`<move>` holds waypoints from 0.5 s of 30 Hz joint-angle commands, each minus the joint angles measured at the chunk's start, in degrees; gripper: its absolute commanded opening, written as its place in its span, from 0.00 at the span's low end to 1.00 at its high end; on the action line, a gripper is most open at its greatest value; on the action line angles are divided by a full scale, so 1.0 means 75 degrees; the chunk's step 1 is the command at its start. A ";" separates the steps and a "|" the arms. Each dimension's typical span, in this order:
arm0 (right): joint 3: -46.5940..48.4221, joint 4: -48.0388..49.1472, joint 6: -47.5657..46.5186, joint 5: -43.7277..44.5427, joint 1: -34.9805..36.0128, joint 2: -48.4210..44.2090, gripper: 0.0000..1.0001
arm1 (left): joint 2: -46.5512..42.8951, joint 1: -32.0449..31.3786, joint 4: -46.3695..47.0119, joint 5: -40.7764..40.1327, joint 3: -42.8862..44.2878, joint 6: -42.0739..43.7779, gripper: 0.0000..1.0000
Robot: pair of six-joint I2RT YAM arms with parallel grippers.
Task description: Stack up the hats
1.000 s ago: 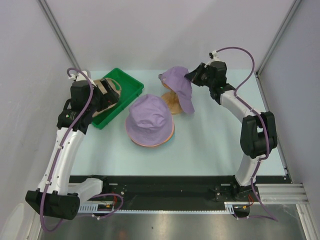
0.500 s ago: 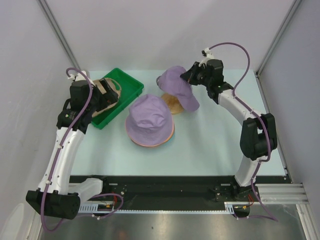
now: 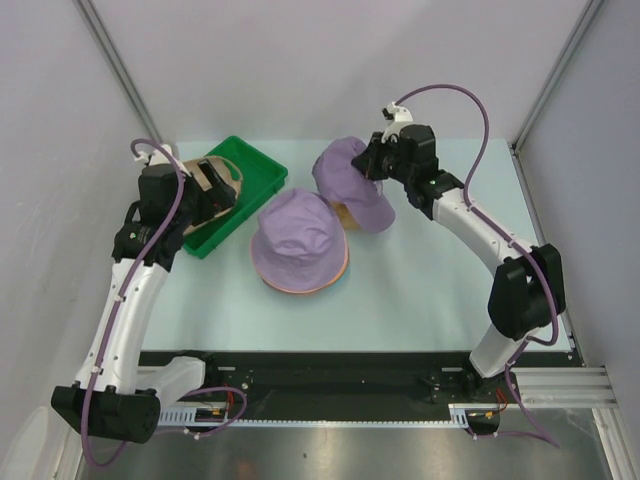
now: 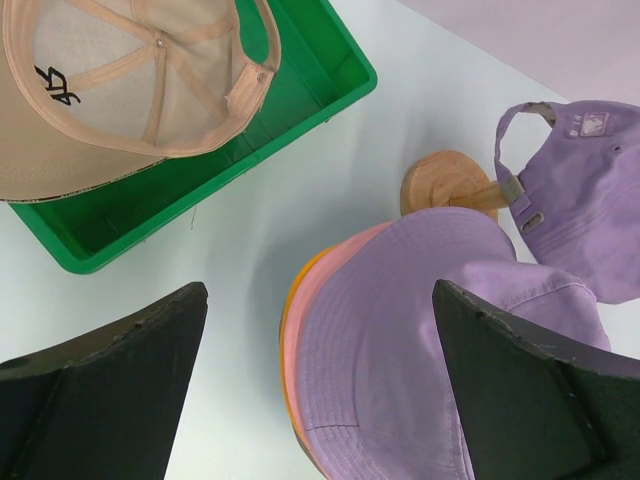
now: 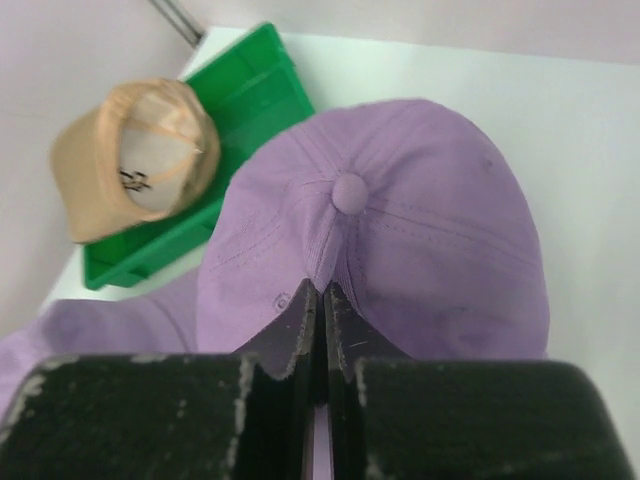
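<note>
A stack of bucket hats (image 3: 298, 238) lies mid-table, a lavender one on top, with pink and orange brims showing under it (image 4: 300, 320). My right gripper (image 3: 372, 165) is shut on a pinch of cloth at the crown of a lavender baseball cap (image 5: 420, 230) and holds it over the wooden stand (image 3: 345, 212), right of the stack. A tan baseball cap (image 3: 215, 178) lies upside down in the green tray (image 3: 250, 165). My left gripper (image 3: 205, 192) is open and empty above the tray's near end; its fingers (image 4: 100, 400) are wide apart.
The wooden stand's round base (image 4: 445, 180) stands just behind the stack, with the lavender cap (image 4: 580, 210) over it. The green tray (image 4: 300, 100) sits at the back left, close to the left wall. Walls close in the table on both sides.
My right arm has carried the lavender cap leftward, over the wooden stand and closer to the stack. The left arm has not moved.
</note>
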 commanded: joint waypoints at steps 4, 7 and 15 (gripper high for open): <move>-0.0207 -0.0190 -0.0808 0.0596 0.0165 -0.0154 0.07 | -0.0254 0.0070 0.0154 0.0043 -0.0089 -0.0011 1.00; -0.0055 -0.0190 -0.0984 0.0666 0.0248 -0.0048 0.09 | -0.0266 0.0070 0.0142 0.0031 -0.0089 0.0013 1.00; 0.0016 -0.0377 -0.1055 0.0654 0.0365 -0.0211 0.49 | -0.0196 0.0198 0.0188 -0.0063 0.0004 0.0095 1.00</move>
